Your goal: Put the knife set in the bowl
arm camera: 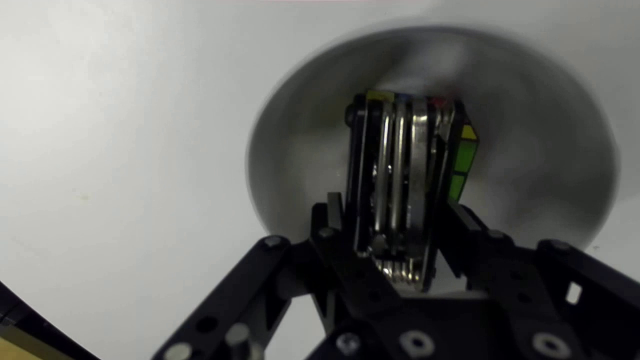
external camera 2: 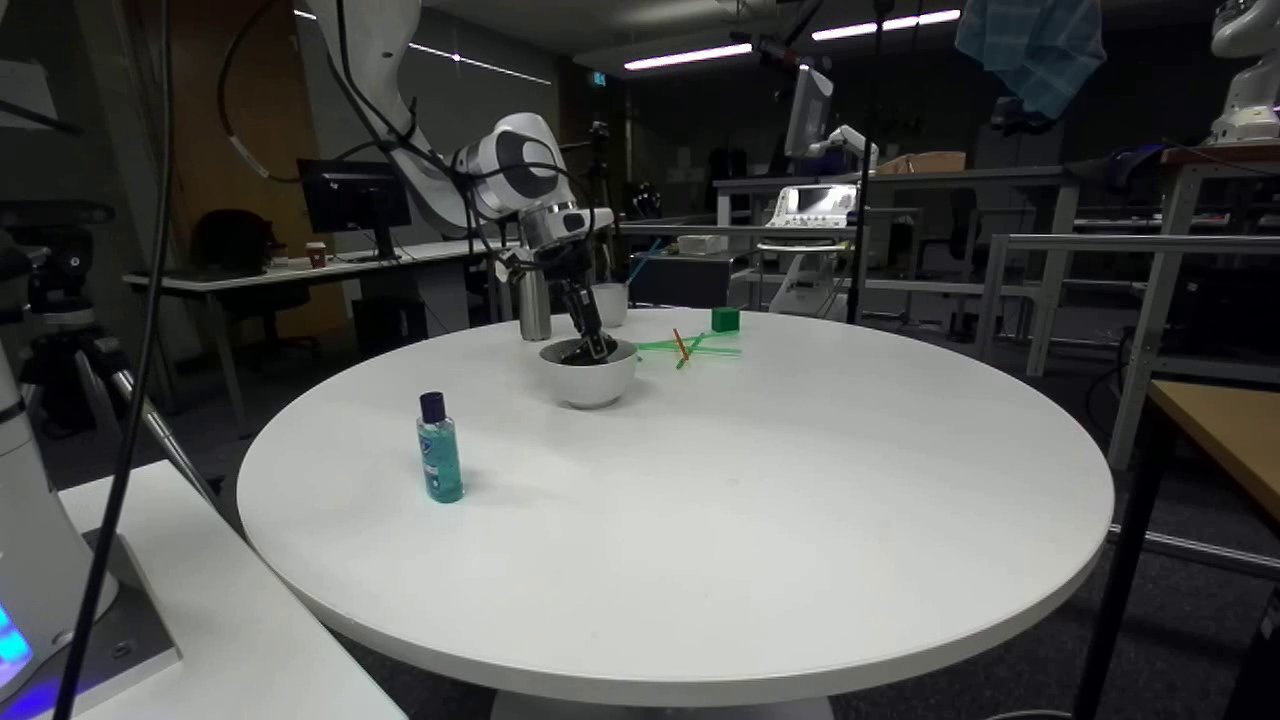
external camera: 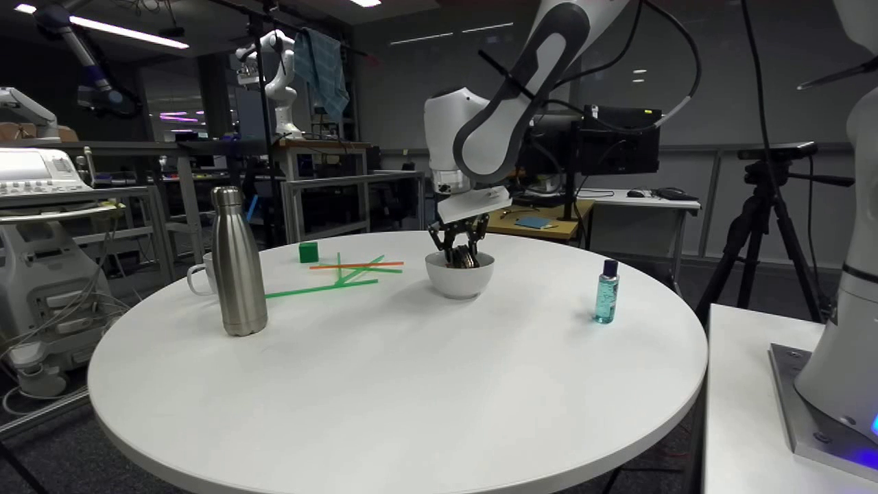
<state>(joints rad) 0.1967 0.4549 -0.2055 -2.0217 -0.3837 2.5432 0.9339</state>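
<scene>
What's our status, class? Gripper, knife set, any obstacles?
Gripper opening around knife set. Set in the mouth of the bowl. Multicoloured cube underneath, might block settling.

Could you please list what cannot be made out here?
Multicoloured block: mostly covered by the knife set in the wrist view.
Underside of the knife set: hidden by the bowl in both exterior views.
Whether the claw grips the knife set: dark surfaces merge in the wrist view.
Teal bottle label: lettering too small in an exterior view.
Robot base: cut off by the edge in both exterior views.
</scene>
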